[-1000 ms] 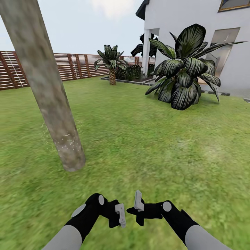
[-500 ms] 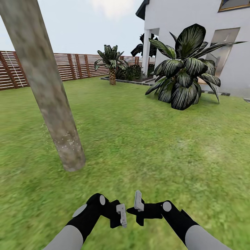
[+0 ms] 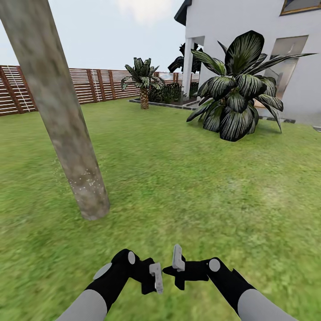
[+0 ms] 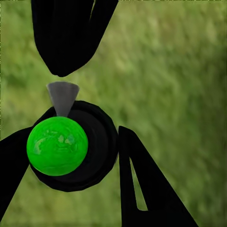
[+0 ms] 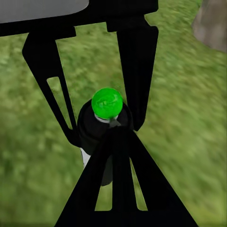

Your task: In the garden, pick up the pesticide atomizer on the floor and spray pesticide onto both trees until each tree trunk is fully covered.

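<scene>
Low in the head view, the left gripper (image 3: 156, 278) and right gripper (image 3: 177, 263) nearly meet above the lawn (image 3: 191, 191). Between them sits the pesticide atomizer (image 5: 105, 127) — a black bottle with a bright green cap (image 4: 57, 146). The left gripper's fingers (image 5: 137, 71) clasp its body on both sides; whether the right gripper presses it or merely sits beside it, I cannot tell. Ahead and to the left rises the tree trunk (image 3: 60, 111), speckled near its base. Farther off — a broad-leaved plant (image 3: 236, 93), a small palm (image 3: 143, 82), the slatted fence (image 3: 53, 87) and the white house (image 3: 249, 40).
</scene>
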You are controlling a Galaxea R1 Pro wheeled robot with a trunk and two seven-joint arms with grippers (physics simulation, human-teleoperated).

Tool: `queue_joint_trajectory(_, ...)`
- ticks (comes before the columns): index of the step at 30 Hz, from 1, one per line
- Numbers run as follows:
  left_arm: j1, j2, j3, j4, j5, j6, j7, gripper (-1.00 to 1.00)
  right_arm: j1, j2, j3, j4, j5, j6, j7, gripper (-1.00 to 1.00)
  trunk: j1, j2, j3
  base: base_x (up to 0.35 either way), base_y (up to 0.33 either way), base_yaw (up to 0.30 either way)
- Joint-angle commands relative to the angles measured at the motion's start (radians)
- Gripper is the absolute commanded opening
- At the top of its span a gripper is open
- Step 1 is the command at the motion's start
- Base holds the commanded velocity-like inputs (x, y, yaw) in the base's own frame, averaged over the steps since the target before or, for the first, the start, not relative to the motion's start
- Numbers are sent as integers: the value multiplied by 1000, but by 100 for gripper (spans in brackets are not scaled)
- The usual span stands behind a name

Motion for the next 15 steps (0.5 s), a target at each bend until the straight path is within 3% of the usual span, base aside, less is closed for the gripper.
queue_joint_trajectory(1,0,0,0,-2,-2,6,2,-100,0,-1,2,-2,6,-4,-2,-100,0,0,-1,0,0,0)
queue_joint_trajectory(15,3,0,-1,22,0,-1,29,-100,0,-1,2,0,8,-5,-2,-100,0,0,-1,0,0,0)
